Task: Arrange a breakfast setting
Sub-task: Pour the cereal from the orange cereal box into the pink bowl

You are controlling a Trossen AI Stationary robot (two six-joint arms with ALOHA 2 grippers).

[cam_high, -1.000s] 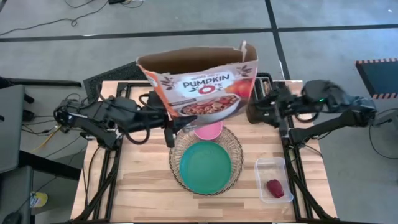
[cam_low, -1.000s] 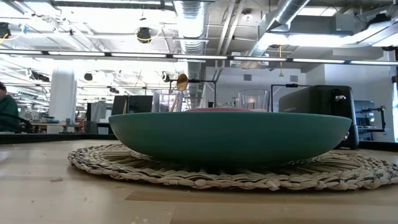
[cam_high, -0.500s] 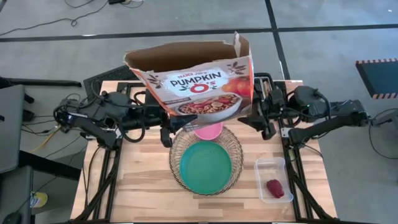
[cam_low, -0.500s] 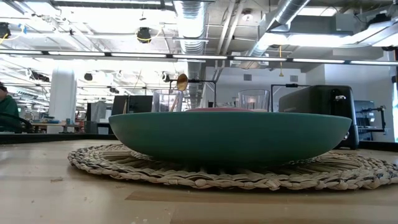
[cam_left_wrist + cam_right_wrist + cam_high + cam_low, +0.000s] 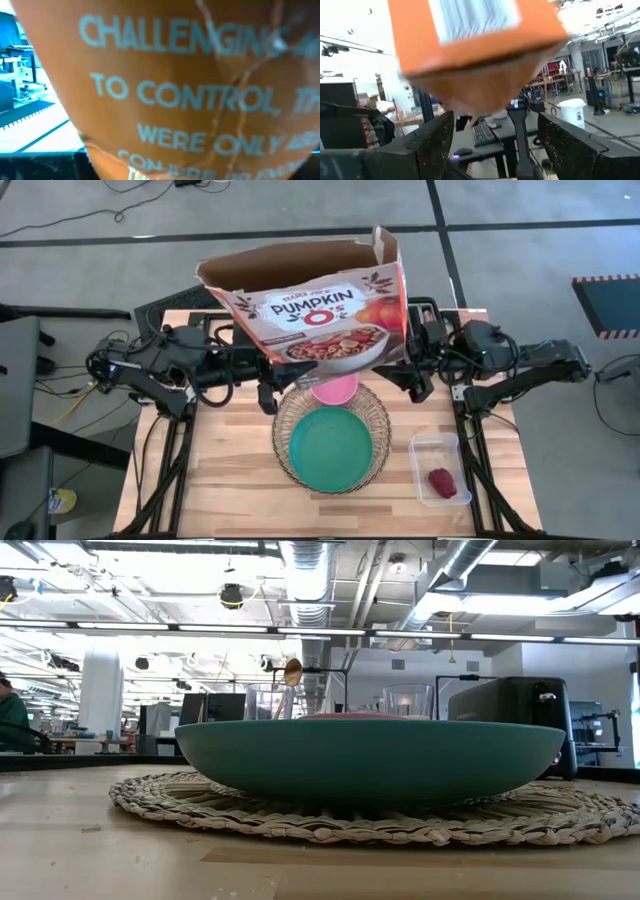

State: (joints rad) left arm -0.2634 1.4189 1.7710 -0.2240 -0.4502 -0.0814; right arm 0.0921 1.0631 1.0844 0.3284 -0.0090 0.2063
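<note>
Cereal box (image 5: 318, 310) sits high over the back of the desk (image 5: 220, 470), opened flaps up, printed face toward the overhead camera, long axis running roughly left-right with a slight tilt. Left gripper (image 5: 272, 385) is at the box's lower left corner and, judging by the left wrist view filled with box print, is clamped on it — contact point itself is hidden, so that is a best guess. Right gripper (image 5: 412, 377) is just beside the box's lower right edge with its fingers (image 5: 432, 145) spread apart and nothing between them.

Below the box: pink bowl (image 5: 335, 389) at the far rim of the woven straw charger (image 5: 372, 413), teal plate (image 5: 330, 448) centred on the charger. Dark red fruit (image 5: 442, 482) lies in the clear tub (image 5: 421, 448) at the desk's right front. Black toaster (image 5: 512, 710) shows in the low view behind the plate.

Handling: box is light, thin card — crushes easily, contents shift when tipped. Best held low on the 2 narrow sides, not the flaps. Bowl and plate look rigid, smooth, likely slippery at the rim.
</note>
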